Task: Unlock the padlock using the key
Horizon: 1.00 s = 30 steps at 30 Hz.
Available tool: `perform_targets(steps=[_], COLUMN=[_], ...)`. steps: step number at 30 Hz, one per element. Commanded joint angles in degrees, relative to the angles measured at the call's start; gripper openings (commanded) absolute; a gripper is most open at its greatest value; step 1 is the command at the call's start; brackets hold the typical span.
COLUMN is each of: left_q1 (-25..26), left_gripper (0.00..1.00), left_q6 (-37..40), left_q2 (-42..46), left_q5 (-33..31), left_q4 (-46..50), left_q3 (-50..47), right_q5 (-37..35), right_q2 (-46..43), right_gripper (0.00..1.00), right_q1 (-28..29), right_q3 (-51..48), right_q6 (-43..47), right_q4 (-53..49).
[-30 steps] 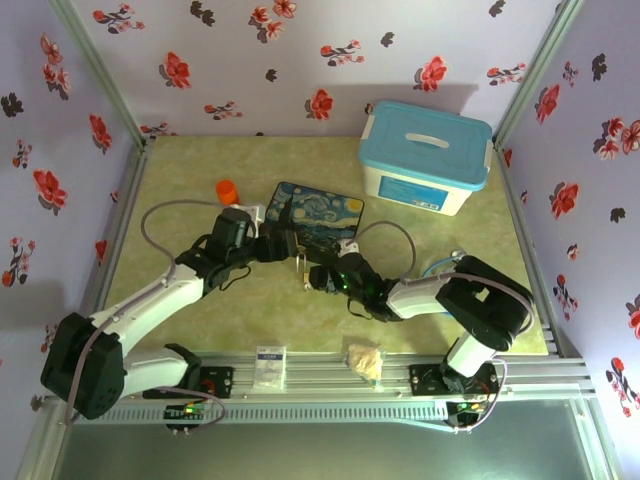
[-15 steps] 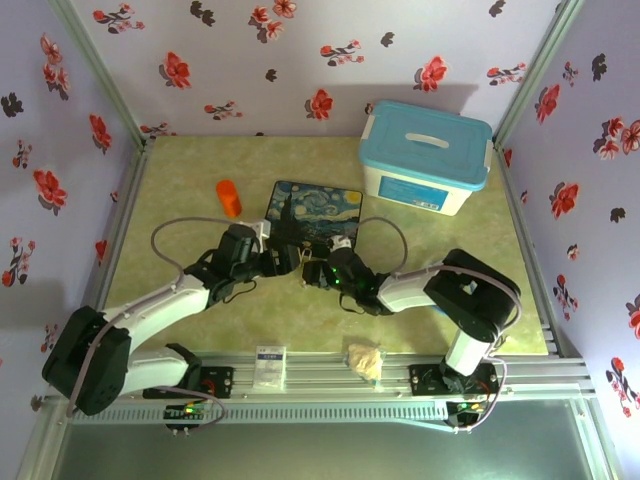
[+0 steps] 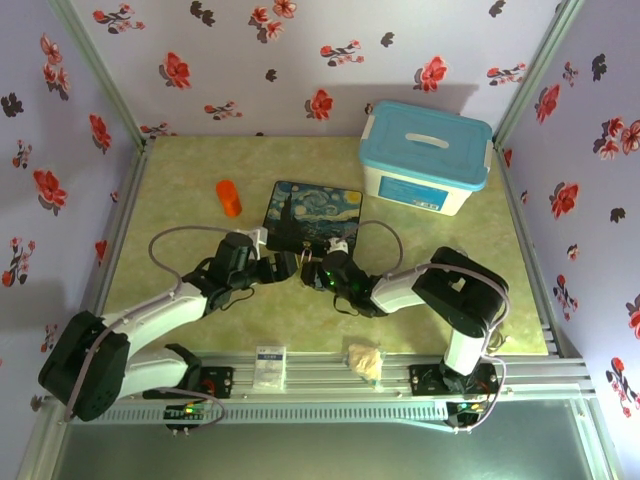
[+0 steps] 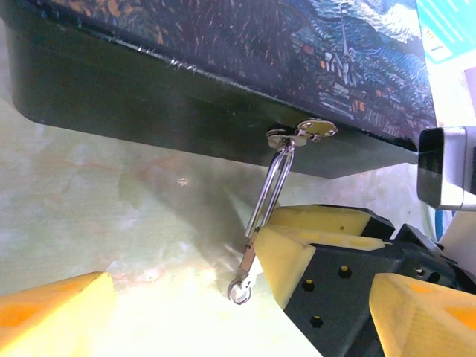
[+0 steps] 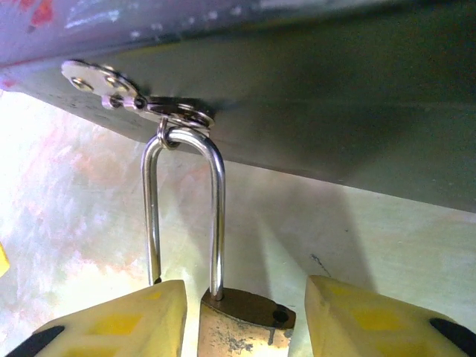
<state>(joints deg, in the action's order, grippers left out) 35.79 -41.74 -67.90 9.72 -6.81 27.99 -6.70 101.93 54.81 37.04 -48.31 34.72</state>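
**Top view.** The left gripper [image 3: 287, 266] and right gripper [image 3: 313, 272] face each other, tips close, at the near edge of the box [image 3: 318, 212]. A tub [image 3: 427, 155] stands far right. An orange cylinder [image 3: 229, 197] stands left of the box.

**Left wrist view.** The left jaws stand wide apart, holding nothing. The shackle [image 4: 269, 186] slants from the latch [image 4: 301, 134] on the box's black side down to the right gripper's fingers [image 4: 286, 256]. A thin metal piece ending in a ring [image 4: 239, 288] juts below them; its identity cannot be told.

**Right wrist view.** The padlock [image 5: 245, 323] is hooked through the latch. Its brass body lies between the right fingers with a narrow gap on each side, so it is not clamped.
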Motion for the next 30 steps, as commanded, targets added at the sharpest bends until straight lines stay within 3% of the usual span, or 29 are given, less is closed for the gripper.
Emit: perform_targets(steps=[1, 14, 20, 30], left_q1=[0.2, 0.2, 0.2, 0.2], left_gripper=[0.89, 0.89, 0.89, 0.89], left_q6=[-0.7, -0.8, -1.1, -1.1], left_q2=[0.7, 0.1, -0.9, -0.9], left_q5=[0.8, 0.8, 0.8, 0.8], left_q4=[-2.0, -2.2, -3.0, -3.7], left_q3=[-0.8, -0.7, -1.0, -1.4], right_q5=[1.4, 1.6, 1.3, 0.4], right_q2=[2.1, 1.0, 2.4, 3.6], right_gripper=[0.45, 0.39, 0.45, 0.36], right_q1=[1.4, 2.3, 2.2, 2.2], right_q3=[0.7, -0.3, 0.9, 2.1], right_q6=[-2.0, -2.4, -2.8, -3.4], right_q4=[-1.8, -2.9, -4.7, -7.3])
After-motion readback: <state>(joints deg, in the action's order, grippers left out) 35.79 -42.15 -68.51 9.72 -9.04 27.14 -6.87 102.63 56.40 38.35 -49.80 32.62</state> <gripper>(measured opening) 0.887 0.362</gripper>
